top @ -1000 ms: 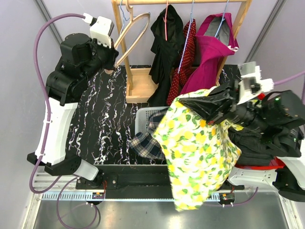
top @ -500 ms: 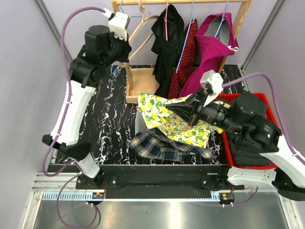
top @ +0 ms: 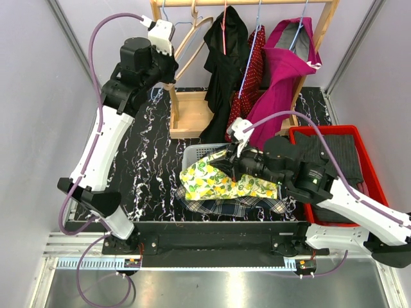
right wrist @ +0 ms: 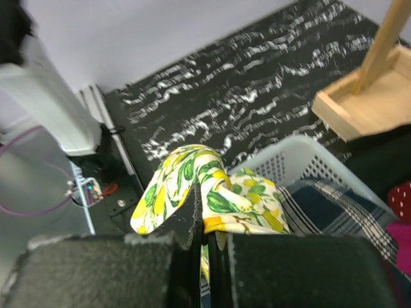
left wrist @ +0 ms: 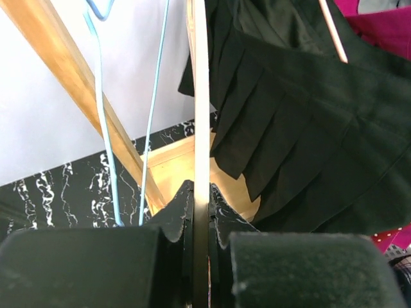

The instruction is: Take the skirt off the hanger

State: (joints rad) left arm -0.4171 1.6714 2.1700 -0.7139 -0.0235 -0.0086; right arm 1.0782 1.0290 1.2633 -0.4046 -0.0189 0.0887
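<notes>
The skirt (top: 221, 183), white with yellow lemons and green leaves, lies bunched over the white basket (top: 192, 154). My right gripper (top: 229, 168) is shut on a fold of it. In the right wrist view the skirt (right wrist: 192, 179) bulges out just past the closed right gripper (right wrist: 207, 221). The bare wooden hanger (top: 189, 35) is up by the rack's top rail at the left. My left gripper (top: 169, 67) is shut on its lower bar. In the left wrist view the hanger (left wrist: 201, 96) runs straight up out of the closed left gripper (left wrist: 201, 212).
A plaid garment (top: 218, 206) spills from the basket's front. A red bin (top: 369, 167) of dark clothes stands at the right. On the wooden rack (top: 186, 119) hang a black garment (top: 221, 58), a red dotted one (top: 253, 64), a magenta one (top: 282, 83) and a blue wire hanger (top: 166, 16).
My right gripper carried the skirt left and a little to the front, down onto the basket. My left arm moved the bare hanger right and a little down by the rack's rail.
</notes>
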